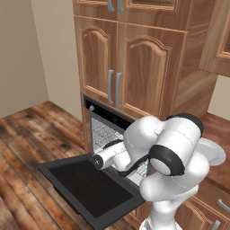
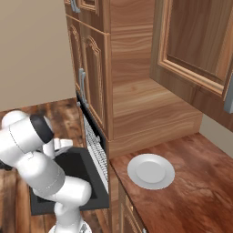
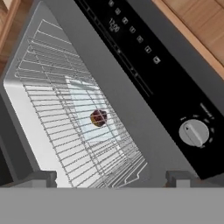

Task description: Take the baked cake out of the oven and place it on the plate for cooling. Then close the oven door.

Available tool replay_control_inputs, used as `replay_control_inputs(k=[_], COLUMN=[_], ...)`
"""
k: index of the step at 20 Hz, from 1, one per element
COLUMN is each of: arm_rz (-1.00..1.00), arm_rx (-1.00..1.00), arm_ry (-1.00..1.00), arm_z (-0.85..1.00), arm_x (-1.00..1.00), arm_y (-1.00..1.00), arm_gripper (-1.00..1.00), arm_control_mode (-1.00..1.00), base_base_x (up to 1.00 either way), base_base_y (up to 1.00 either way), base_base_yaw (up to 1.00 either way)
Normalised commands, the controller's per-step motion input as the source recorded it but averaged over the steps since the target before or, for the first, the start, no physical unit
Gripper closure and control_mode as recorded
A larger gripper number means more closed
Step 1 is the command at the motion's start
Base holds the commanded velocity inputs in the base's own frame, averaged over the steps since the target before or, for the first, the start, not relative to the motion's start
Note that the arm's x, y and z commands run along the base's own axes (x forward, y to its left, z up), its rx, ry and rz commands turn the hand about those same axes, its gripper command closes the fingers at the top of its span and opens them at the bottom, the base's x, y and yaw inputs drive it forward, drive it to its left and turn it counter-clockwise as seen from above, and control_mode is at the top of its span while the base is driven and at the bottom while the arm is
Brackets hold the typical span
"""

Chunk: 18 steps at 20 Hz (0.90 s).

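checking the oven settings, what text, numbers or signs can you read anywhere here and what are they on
"12:00", as best it reads, small and tilted: clock digits on the black control strip of the black built-in oven.
Small pale square symbols in a row along the same strip: too small to read.
Tick marks around the round silver knob: too blurred to read.
The wooden cabinet doors and the round white plate carry no text.

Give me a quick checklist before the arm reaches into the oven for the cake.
1. Oven door down flat, mouth of the oven open: ok.
2. Baked cake in sight, on the pale tray behind the wire rack: ok.
3. Gripper open and empty, jaws apart: ok.
4. Gripper lined up with the cake: cannot tell; the hand view is rolled.
5. Plate bare on the counter: ok.
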Motion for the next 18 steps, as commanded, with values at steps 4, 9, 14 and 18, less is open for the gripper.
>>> replay_control_inputs(k=[4, 9, 14, 18], arm_rz=[0.00, 0.00, 0.00, 0.00], arm_rx=[0.00, 0.00, 0.00, -0.02], arm_ry=[0.00, 0.00, 0.00, 0.02], arm_z=[-0.02, -0.15, -0.33, -0.45], arm_x=[0.19, 0.08, 0.17, 0.34], arm_y=[-0.01, 0.00, 0.00, 0.00], arm_gripper=[-1.00, -1.00, -1.00, -1.00], arm_control_mode=[-1.00, -1.00, -1.00, -1.00], base_base_x=[0.00, 0.00, 0.00, 0.00], base_base_y=[0.00, 0.00, 0.00, 0.00], base_base_yaw=[0.00, 0.00, 0.00, 0.00])
